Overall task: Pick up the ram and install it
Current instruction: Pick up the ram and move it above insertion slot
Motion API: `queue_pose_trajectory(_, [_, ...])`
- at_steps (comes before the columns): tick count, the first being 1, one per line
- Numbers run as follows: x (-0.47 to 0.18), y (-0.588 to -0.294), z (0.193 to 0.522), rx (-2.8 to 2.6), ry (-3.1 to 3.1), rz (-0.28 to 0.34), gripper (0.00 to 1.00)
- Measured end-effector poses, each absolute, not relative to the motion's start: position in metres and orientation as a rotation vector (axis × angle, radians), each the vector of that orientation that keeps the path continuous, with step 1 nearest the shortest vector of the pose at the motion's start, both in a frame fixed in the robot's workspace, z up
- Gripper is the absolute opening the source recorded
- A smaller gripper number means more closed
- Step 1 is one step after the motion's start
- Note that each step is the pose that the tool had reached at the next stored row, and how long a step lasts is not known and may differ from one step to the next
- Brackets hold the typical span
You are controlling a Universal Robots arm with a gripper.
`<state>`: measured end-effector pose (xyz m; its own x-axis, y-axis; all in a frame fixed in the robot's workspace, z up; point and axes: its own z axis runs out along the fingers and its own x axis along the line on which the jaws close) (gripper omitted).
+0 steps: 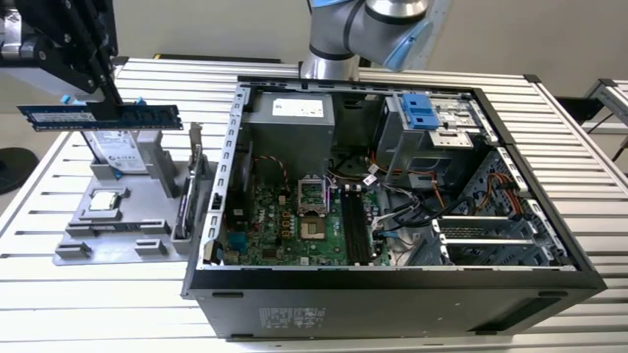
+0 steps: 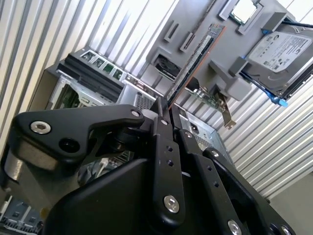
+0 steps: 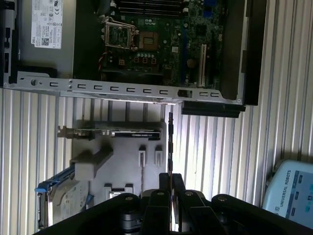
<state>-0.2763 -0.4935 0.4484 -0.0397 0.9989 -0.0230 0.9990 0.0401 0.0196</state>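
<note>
1. Over at the exterior view's left, the gripper (image 1: 110, 105) hangs in the air above the gray holder (image 1: 98, 239), and it has the ram (image 1: 59, 118).
2. The jaws are clamped on the ram near the middle of its length. The stick lies level, with its long edges running out to either side of the jaws.
3. In the second wrist view the ram (image 2: 191, 61) shows edge-on, a thin dark strip running straight out from the gripper (image 2: 165, 108). In the first wrist view the ram (image 3: 169, 142) stands as a narrow line out of the gripper (image 3: 170, 178).
4. Directly below the ram is the hard drive (image 1: 123, 151), propped upright in the holder, and the two are apart.
5. A square chip (image 1: 106, 200) sits flat on the holder, nearer the camera. A card (image 1: 194, 176) stands on edge along the holder's side nearest the computer case (image 1: 393, 301).
6. The case lies open on the slatted desk (image 1: 98, 309), just beside the holder, with its motherboard (image 1: 294, 228) facing up.
7. The long black slots (image 1: 355, 232) on that board are well apart from the ram, off to the exterior view's right.
</note>
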Motion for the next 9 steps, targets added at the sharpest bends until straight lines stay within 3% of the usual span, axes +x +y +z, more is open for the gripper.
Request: queue_pose_trajectory(9, [-0.259,-0.494,0.448,2.156,2.244,-0.003,0.0])
